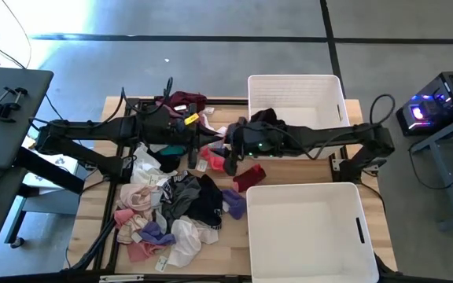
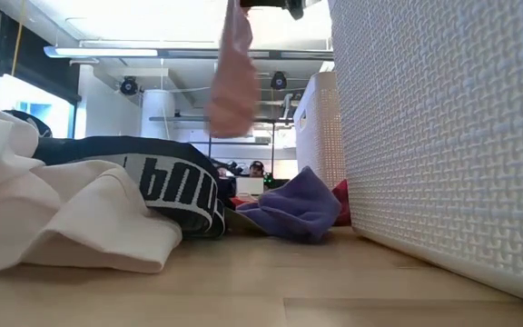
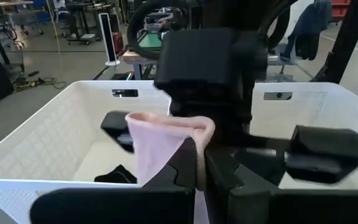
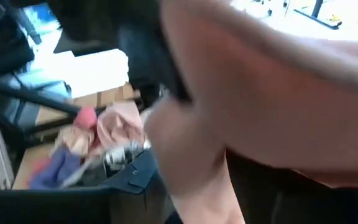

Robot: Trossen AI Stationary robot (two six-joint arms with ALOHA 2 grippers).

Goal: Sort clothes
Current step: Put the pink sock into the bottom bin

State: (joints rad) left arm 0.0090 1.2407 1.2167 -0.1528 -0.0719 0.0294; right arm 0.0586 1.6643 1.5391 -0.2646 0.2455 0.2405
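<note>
Hanging limp from the closed left gripper, the pink garment is suspended above the desk between both arms, near the far bin. The right gripper stands partly open beside it. The cloth is light, soft and drapes; grip a gathered fold. Remaining clothes lie heaped on the desk.

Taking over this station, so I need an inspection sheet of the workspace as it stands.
Surface: wooden table, mostly covered.
Job's things: clothes pile left of centre; pink garment in the air; dark garment in far bin.
Clutter: near bin, nothing seen inside.
Grippers: left gripper shut on the pink garment; right gripper close beside it.
Cables: black loop by right arm base.
Surroundings: lit computer, grey floor.
</note>
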